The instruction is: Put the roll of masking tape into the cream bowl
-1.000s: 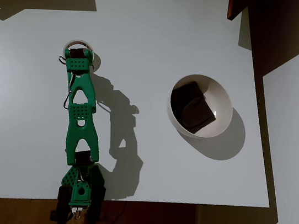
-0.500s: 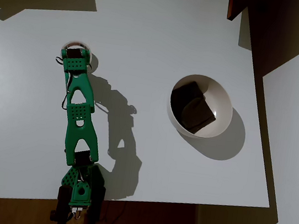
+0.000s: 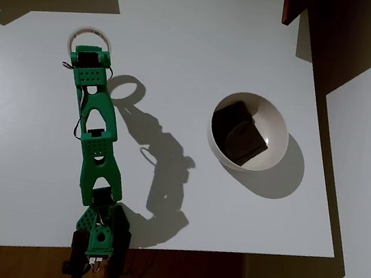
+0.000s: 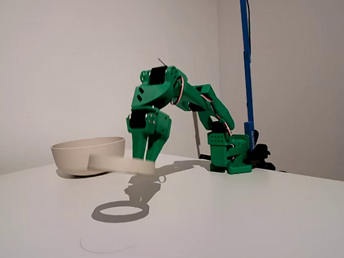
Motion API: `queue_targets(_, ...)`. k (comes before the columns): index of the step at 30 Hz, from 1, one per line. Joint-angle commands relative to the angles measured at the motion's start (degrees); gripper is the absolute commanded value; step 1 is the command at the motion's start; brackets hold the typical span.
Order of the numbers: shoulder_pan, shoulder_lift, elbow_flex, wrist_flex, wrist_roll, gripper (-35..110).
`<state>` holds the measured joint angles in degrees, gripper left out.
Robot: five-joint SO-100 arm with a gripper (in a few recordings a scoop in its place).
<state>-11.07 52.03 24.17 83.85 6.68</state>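
currently the green arm point(image 4: 176, 99) reaches out over the white desk point(image 3: 186, 35), and its claw point(image 4: 146, 160) pinches the roll of masking tape point(image 4: 120, 164) by one edge. in the fixed view the roll hangs clear of the desk, nearly level, with its ring-shaped shadow point(image 4: 120, 212) on the surface below. in the overhead view the roll point(image 3: 91, 34) shows as a pale ring past the claw tip point(image 3: 90, 56), near the upper left part of the desk. the cream bowl point(image 3: 278, 128) stands well apart to the right, upright on the desk. a dark brown blocky object point(image 3: 239, 133) lies inside the bowl.
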Motion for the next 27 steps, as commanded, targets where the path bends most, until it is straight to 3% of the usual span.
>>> queue_targets(1,1.32,15.38,-2.99,0.97,0.7,-8)
queue_targets(12,10.28,29.36,-3.6,2.37,-0.26,-8)
queue_targets(27,31.55,40.69,-3.6,3.6,-2.81,-8)
